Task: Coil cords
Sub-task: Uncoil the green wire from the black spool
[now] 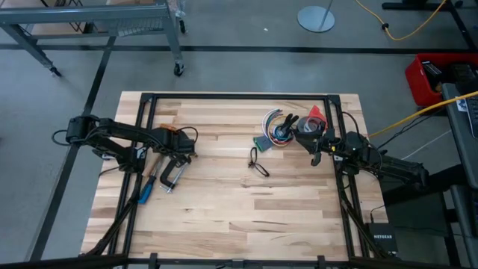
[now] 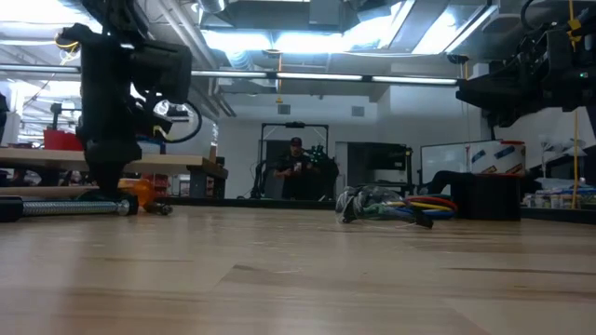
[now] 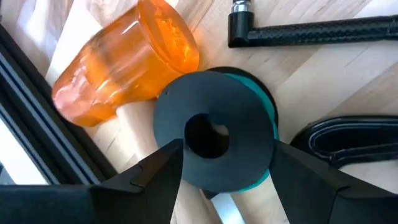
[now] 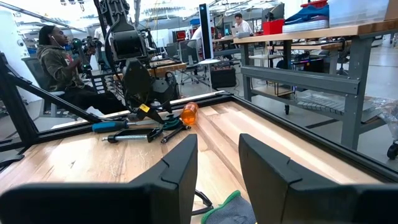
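The cord (image 4: 144, 109), a bundle of multicoloured wires, lies towards the right side of the table (image 1: 239, 217), right by the right pincer. It already lies in rounded coils. How much cord trails out of sight you cannot tell.

Your left pincer has its fingers apart, either side of a black round spool (image 3: 214, 134) with a teal layer under it. Whether they touch the spool is unclear. A black loop (image 3: 348, 140) just beside the spool is not part of the cord.

Crowding that spot are an orange see-through handle (image 3: 124, 62), a metal clamp (image 1: 173, 178) and a blue-handled tool (image 1: 146, 193).

Your right pincer (image 4: 217, 168) waits over the far right of the table, fingers apart and holding nothing. Beside it lies a bundle of multicoloured wires (image 1: 272, 127). Small black spectacle-shaped wire loops (image 1: 258, 163) lie mid-table. Only the bundle is the cord.

A person (image 4: 59, 62) sits beyond the table's left side.
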`<state>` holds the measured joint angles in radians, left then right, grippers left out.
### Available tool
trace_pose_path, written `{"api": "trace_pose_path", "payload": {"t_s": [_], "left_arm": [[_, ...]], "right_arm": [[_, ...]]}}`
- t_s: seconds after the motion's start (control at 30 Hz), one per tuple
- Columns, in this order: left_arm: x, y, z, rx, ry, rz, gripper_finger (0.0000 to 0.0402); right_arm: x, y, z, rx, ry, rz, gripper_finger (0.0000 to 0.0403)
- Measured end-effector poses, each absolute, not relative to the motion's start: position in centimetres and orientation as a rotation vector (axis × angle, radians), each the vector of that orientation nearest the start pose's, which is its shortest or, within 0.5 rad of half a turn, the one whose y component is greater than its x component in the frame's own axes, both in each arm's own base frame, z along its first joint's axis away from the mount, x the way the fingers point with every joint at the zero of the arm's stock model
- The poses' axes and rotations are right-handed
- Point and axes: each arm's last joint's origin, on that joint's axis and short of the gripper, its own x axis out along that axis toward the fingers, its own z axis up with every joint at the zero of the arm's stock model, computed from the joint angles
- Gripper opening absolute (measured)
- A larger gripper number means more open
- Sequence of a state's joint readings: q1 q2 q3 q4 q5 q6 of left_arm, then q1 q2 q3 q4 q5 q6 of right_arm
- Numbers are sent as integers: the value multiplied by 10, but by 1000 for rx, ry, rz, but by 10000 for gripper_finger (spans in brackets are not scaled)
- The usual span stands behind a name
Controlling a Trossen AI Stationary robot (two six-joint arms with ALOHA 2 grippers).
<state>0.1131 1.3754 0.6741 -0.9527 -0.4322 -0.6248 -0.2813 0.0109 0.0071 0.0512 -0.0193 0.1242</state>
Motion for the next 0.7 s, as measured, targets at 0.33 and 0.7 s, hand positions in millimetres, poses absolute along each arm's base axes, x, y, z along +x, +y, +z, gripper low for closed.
{"api": "trace_pose_path", "payload": {"t_s": [0.33,0.7], "left_arm": [[182,32,149,-167,1445,848,204],[202,34,170,-142,1395,744,12]], "right_arm": [[94,-27,170,116,-63,-259,122],[94,-27,171,116,-66,-259,122]]}}
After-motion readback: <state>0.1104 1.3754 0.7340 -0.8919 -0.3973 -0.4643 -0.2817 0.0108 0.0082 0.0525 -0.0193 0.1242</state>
